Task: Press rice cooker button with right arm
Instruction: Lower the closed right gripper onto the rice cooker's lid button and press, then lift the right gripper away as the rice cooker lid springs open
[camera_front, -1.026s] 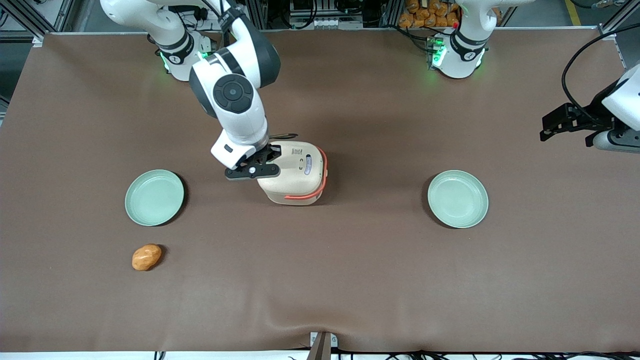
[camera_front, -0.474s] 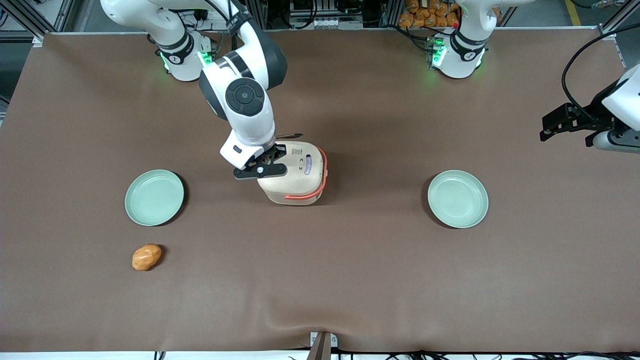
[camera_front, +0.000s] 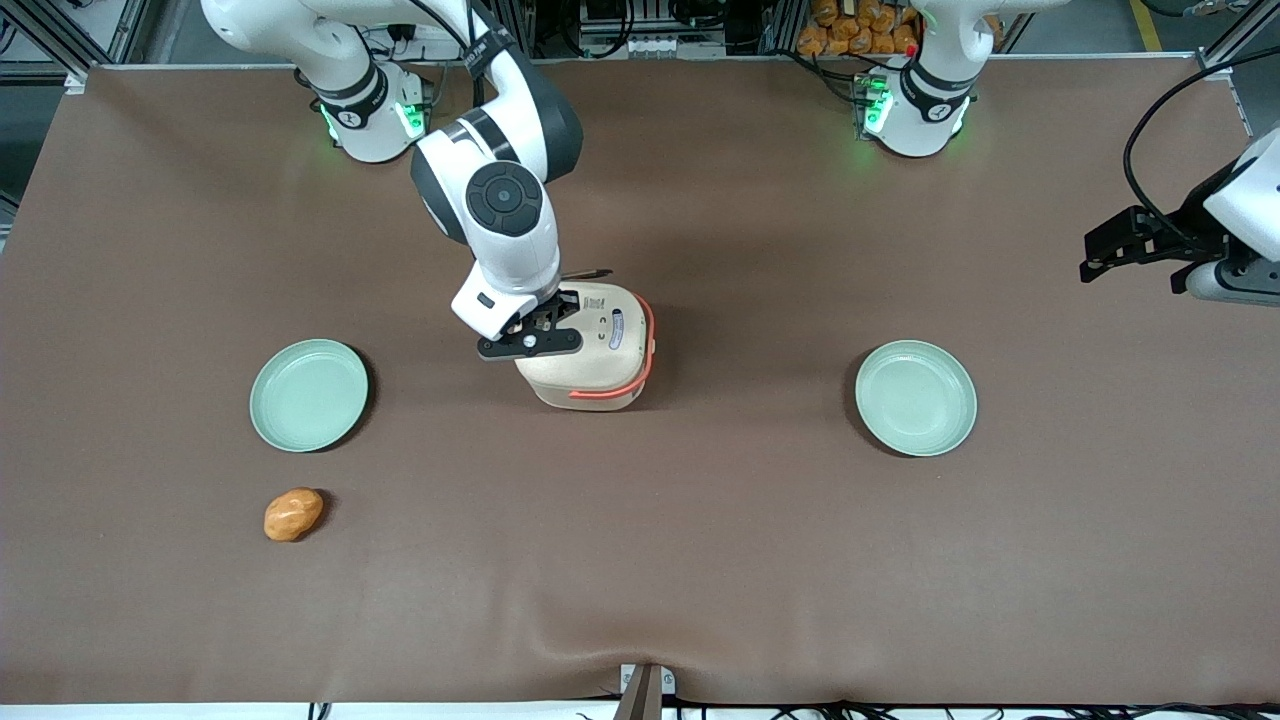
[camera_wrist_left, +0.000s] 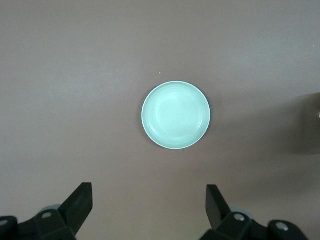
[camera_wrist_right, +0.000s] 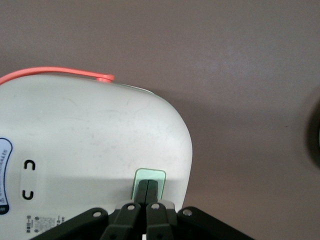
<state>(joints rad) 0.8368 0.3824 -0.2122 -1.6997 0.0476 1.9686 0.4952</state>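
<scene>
The cream rice cooker (camera_front: 592, 345) with its orange-red handle band stands mid-table, lid shut. It fills much of the right wrist view (camera_wrist_right: 90, 145). The small pale green button (camera_wrist_right: 150, 176) sits near the lid's edge. My right arm (camera_front: 500, 200) reaches over the cooker, and its gripper (camera_front: 545, 322) is over the lid's edge toward the working arm's end. In the right wrist view the gripper (camera_wrist_right: 147, 186) is shut, with its two fingertips pressed together and lying on the button. I cannot tell how hard they press. In the front view the gripper hides the button.
Two round pale green plates lie beside the cooker, one (camera_front: 309, 394) toward the working arm's end and one (camera_front: 915, 397) toward the parked arm's end; the latter shows in the left wrist view (camera_wrist_left: 175, 114). An orange-brown lump (camera_front: 293, 513) lies nearer the front camera than the first plate.
The right arm has moved sideways toward the cooker's middle, carrying the gripper farther over the lid. The cooker, plates and lump have not moved.
</scene>
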